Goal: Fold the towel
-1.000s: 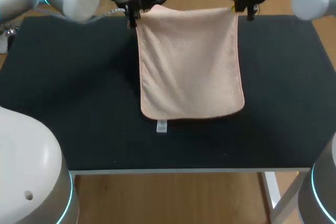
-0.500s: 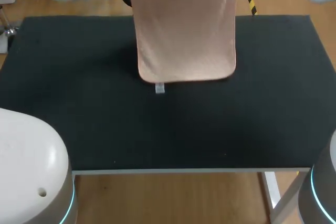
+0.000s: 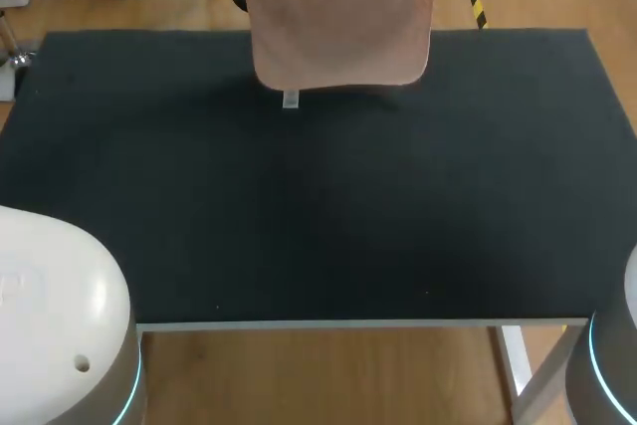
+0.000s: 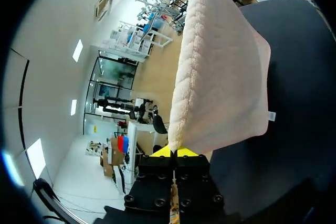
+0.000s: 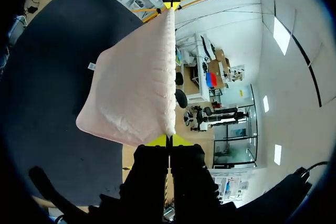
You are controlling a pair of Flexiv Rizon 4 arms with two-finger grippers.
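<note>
— Grippers?
— My left gripper (image 4: 174,152) and right gripper (image 5: 169,140) each pinch a top corner of the towel (image 3: 341,17).
— Towel?
— Hangs over the table's (image 3: 299,206) far edge, white tag (image 3: 290,99) at its hem.

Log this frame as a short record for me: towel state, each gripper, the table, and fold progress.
towel: peach towel, held up by its two top corners, hanging spread out
tag: small white tag at the towel's lower edge
left gripper: left gripper shut on one top corner
right gripper: right gripper shut on the other top corner
table: black table; the towel's lower edge hangs over its far side and appears clear of it
fold progress: no fold laid down yet
</note>
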